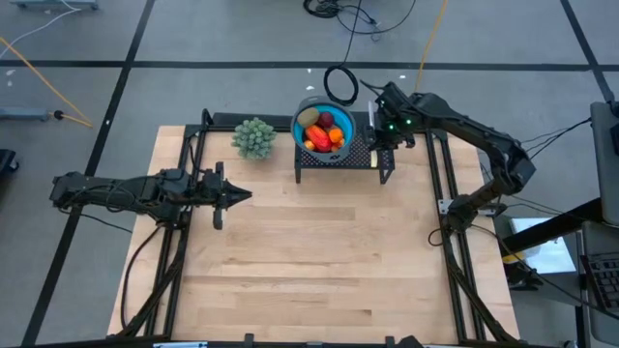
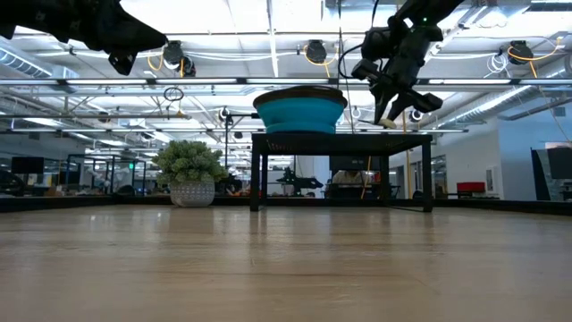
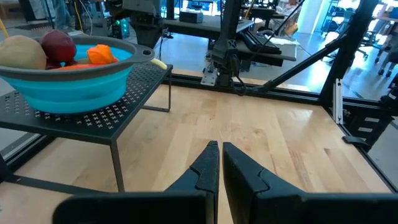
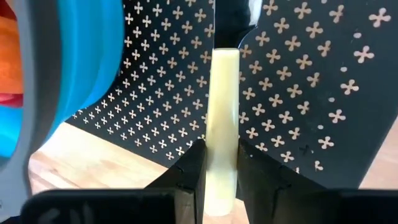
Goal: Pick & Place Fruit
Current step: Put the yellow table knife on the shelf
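From above, the blue bowl [image 1: 324, 129] is seen standing on a small black perforated stand [image 1: 356, 155] at the far edge of the table [image 1: 309, 271]. Several toy fruit [image 1: 323, 130] are piled inside the bowl: a dark red round piece, an olive-green one and orange pieces. The right gripper [image 1: 385, 142] is held just beside the bowl, over the bare part of the stand. The left gripper [image 1: 235, 196] waits well apart from the bowl, over bare table, and a bushy plant ball [image 1: 254, 136] sits just beside the bowl on the other side.

At table height, the bowl is seen atop the stand, and the right gripper hangs just beside its rim, above the stand top, with a pale tip showing below the fingers.

In the left wrist view, that arm's fingers [image 3: 205, 169] are pressed together on nothing, and the fruit are seen heaped in the bowl.

In the right wrist view, a pale yellow elongated piece [image 4: 222, 124] is pinched upright between the fingers [image 4: 190, 171], above the perforated stand and just beside the bowl wall.

The carry of this piece is judged to be in hand. The next move is judged to call for the piece being brought over the rim before the fingers are spread; a release here would leave it on the stand.
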